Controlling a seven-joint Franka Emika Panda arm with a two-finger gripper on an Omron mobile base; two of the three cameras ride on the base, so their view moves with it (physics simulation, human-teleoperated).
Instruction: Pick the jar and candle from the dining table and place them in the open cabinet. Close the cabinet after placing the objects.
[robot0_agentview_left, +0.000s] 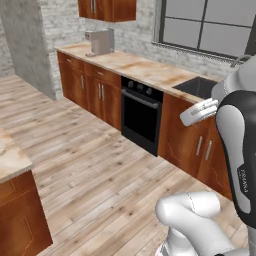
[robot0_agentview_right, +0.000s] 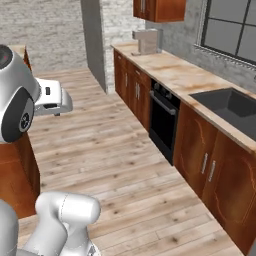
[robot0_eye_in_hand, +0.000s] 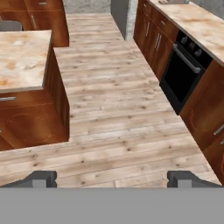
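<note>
Your end effector (robot0_eye_in_hand: 112, 178) hangs over plank floor (robot0_eye_in_hand: 122, 127), tips wide apart, gripping nothing. The dining surface (robot0_eye_in_hand: 22, 61), marbled beige stone on red-brown wood, sits left, its far end cut off. A dark sink (robot0_agentview_right: 230, 107) is sunk in the long counter (robot0_agentview_right: 180, 75) beside a black oven (robot0_agentview_left: 141, 117)

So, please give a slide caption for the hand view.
Open gripper above wood floor, between dining table and oven.
</note>
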